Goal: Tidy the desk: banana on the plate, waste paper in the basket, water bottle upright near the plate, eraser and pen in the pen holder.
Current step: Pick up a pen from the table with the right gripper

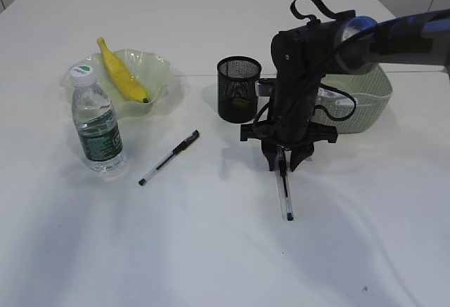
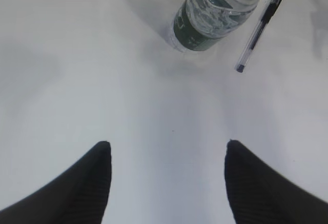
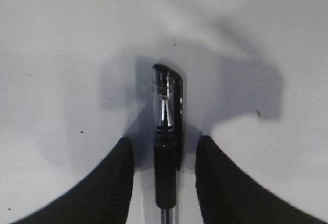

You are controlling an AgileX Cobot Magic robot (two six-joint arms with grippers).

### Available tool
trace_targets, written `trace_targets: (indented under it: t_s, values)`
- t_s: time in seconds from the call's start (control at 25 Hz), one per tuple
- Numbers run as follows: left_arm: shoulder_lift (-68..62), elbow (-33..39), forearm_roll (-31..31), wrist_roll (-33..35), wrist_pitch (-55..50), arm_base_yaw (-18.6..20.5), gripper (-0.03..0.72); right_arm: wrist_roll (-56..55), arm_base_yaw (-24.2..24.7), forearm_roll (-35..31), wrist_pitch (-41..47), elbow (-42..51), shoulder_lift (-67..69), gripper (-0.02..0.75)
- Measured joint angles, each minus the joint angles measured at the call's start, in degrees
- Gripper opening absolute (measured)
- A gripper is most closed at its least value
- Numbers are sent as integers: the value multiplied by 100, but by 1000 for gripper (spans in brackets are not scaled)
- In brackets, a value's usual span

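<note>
Step in hand, as judged: pen pickup for the pen holder (image 1: 238, 89). Banana (image 1: 121, 74) is seen on the plate (image 1: 160, 68); water bottle (image 1: 96, 120) stands upright just beside it.

Right claw (image 1: 285, 158) is lowered over a pen (image 1: 283, 193) lying on the worktop (image 1: 211, 251). In the right wrist view the capped end of the pen (image 3: 166, 126) is seen between the fingers (image 3: 115, 183), which stand apart; a narrow gap shows on each side, so no grip is made yet.

Next move, as judged: closing on the barrel, then a lift toward the holder, just behind and left of the claw.

A second pen (image 1: 169, 157) lies near the bottle. Left claw (image 2: 166, 183) hangs spread over bare worktop, nothing held.
</note>
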State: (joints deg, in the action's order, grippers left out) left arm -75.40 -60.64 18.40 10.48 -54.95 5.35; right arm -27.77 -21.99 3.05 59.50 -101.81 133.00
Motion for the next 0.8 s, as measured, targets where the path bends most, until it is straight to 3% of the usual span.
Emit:
trace_targets:
  t_s: [0.32,0.8]
  values:
    - [0,0,0,0,10,0,489,13,0,55,62,0,0,90]
    - [0,0,0,0,10,0,489,600,-34,570,436,34,-153,55]
